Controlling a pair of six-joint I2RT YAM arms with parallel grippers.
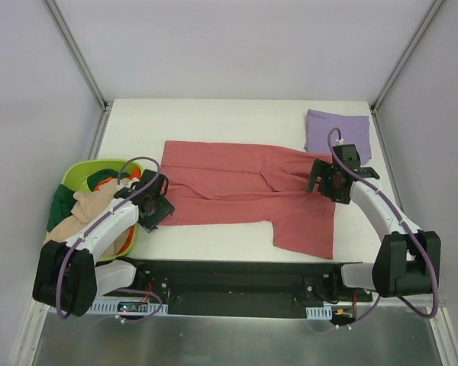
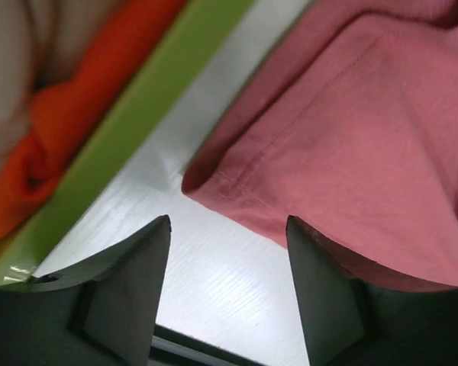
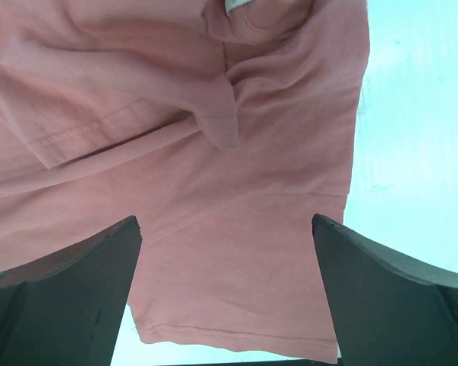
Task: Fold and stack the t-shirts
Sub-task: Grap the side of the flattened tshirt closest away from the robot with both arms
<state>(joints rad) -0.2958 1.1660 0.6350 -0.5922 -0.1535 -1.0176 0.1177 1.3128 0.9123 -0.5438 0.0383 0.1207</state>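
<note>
Table: white; bearing the whole scene under both arms
Red t-shirt: spread lengthwise between the two grippers; one end hanging toward the near edge under the right gripper; sleeve area doubled over; fold judged begun, far from finished
Green basket: just outboard of the left gripper; heaped with unfolded clothes, so most of the job judged still ahead
Purple shirt: beyond the right gripper, at the far corner; compact and squared; judged the only finished piece and the base of the stack
Beige garment: crumpled in the basket, beside the left arm
Orange garment: behind the basket rim, ahead-left of the left fingers
Left gripper: fingers apart, holding nothing; low over bare table, the shirt's hem corner just ahead, not between the fingers
Right gripper: fingers wide apart, empty; over the cloth, a folded seam ahead
Hard to tell: number of garments in the basket; layers in the purple shirt; fingertip contact with the cloth; red collar cut off at the top of the right wrist view
</note>
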